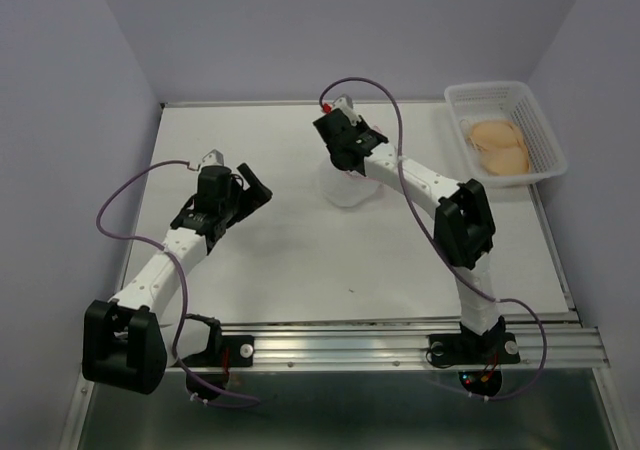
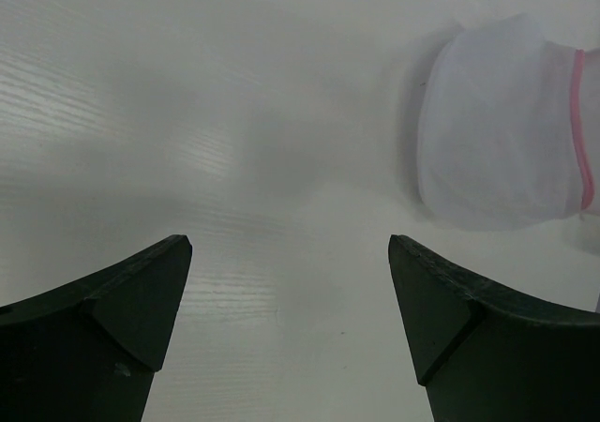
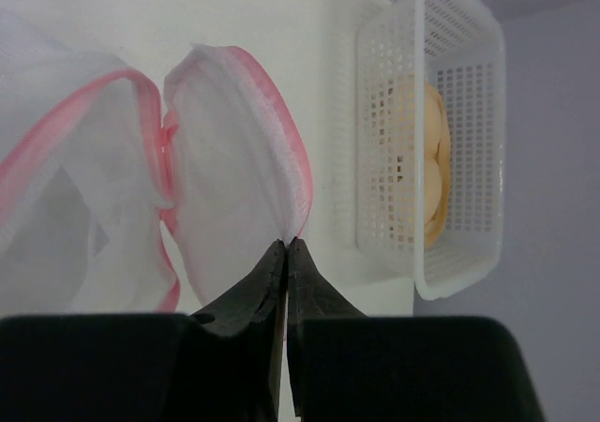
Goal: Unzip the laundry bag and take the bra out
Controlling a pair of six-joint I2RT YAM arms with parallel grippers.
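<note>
The left gripper (image 2: 291,253) is hanging over the table (image 1: 290,260), left of centre, its jaws standing wide apart and holding nothing. To its right, near the table's middle, the laundry bag (image 3: 225,159) is sitting under the right arm, its pink zipper rim (image 3: 298,164) gaping open. The right gripper (image 3: 287,246) is pinching that rim, its fingers pressed together on the edge of the mesh. At the far right, the bra (image 1: 498,146) is lying inside the white lattice basket (image 1: 548,130), well apart from the bag.
</note>
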